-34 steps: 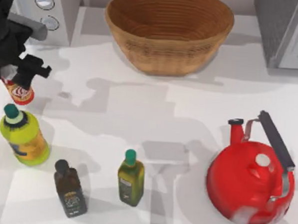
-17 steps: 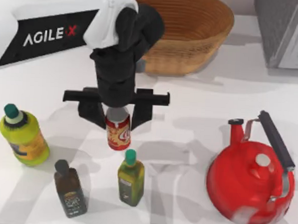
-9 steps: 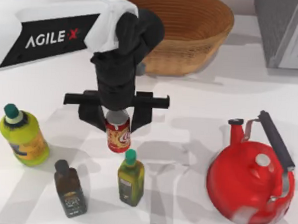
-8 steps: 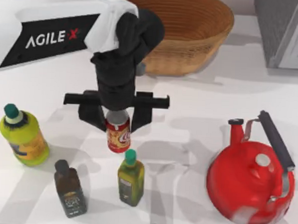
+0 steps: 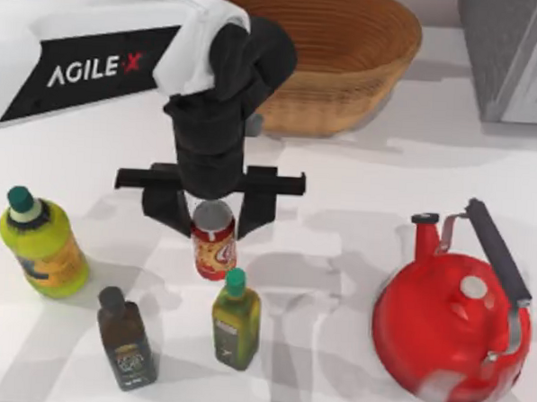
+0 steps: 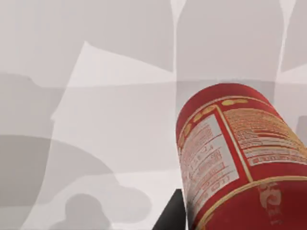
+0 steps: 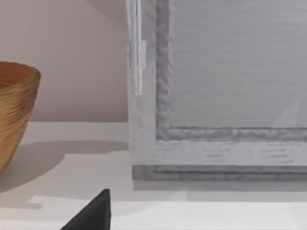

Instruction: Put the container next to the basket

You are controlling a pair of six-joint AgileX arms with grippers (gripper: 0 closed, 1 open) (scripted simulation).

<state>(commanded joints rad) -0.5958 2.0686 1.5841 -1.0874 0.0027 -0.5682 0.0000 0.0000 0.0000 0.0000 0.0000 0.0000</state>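
The container (image 5: pixel 214 252), a red can with a silver top and cream label, hangs upright between the black fingers (image 5: pixel 255 205) of my left gripper (image 5: pixel 212 218), which is shut on it. It sits left of the table's middle, a good way in front of the basket (image 5: pixel 347 70), the wide woven bowl at the back. In the left wrist view the container (image 6: pixel 235 158) is seen close up with one finger (image 6: pixel 170 215) against its side. A dark tip of my right gripper (image 7: pixel 91 213) appears in the right wrist view, parked off to the right of the basket (image 7: pixel 14 115).
An olive bottle with a green cap (image 5: pixel 236 321) stands just in front of the container, with a dark bottle (image 5: pixel 128 342) and a yellow-green bottle (image 5: pixel 43 248) further left. A red kettle (image 5: pixel 451 332) sits front right. A grey cabinet (image 5: pixel 515 52) stands back right.
Two seconds ago the left gripper held the container at the far left; it carried it to the middle. Over the last half second the can shows slightly lower, with more silver top visible.
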